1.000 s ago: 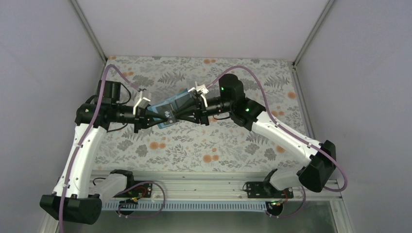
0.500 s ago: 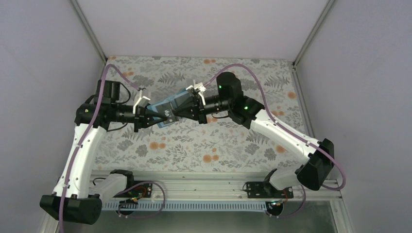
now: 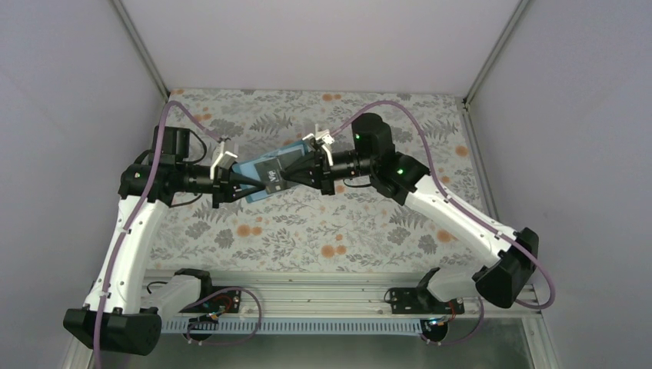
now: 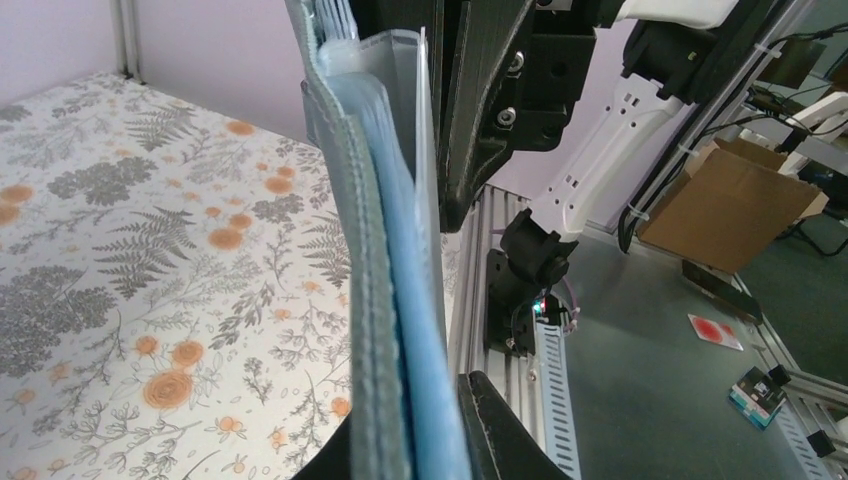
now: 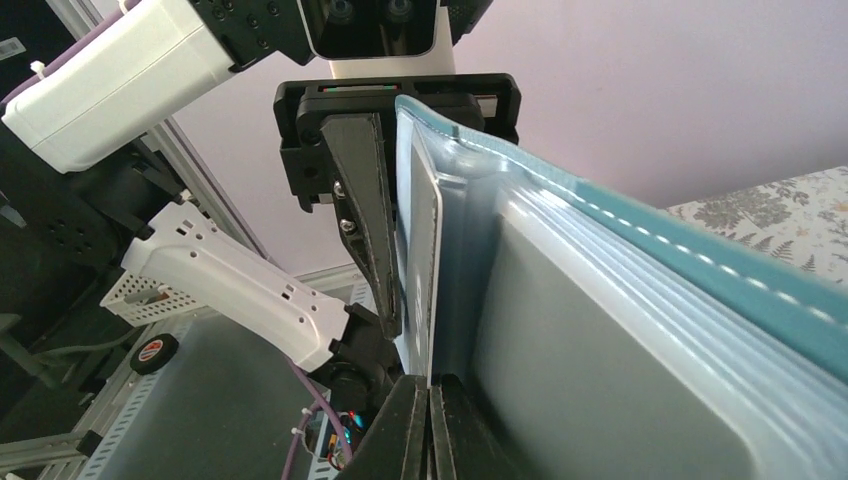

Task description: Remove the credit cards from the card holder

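From above, my left pincer (image 3: 238,182) clamps one end of the card holder (image 3: 286,156) and holds it up off the flowered cloth (image 3: 330,223), so that my right pincer (image 3: 291,174) can come at it from the opposite side. A black card (image 3: 265,178) with pale marks shows on the holder's upper face, between my two tips.

At my left wrist the holder stands on edge between my fingers, gripped (firmly enough to pull against, I judge). Its light blue pockets (image 4: 425,330) lie tightly layered. A clear sleeve (image 4: 400,100) stands out from them, and seen edge-on, what each holds is hidden.

At my right wrist my fingers are pressed fully together at the holder's edge. A thin pale leaf (image 5: 425,250) runs down into them. Whether it is card or sleeve I cannot tell, nor whether they truly nip it. I judge the drawing-out is only beginning.
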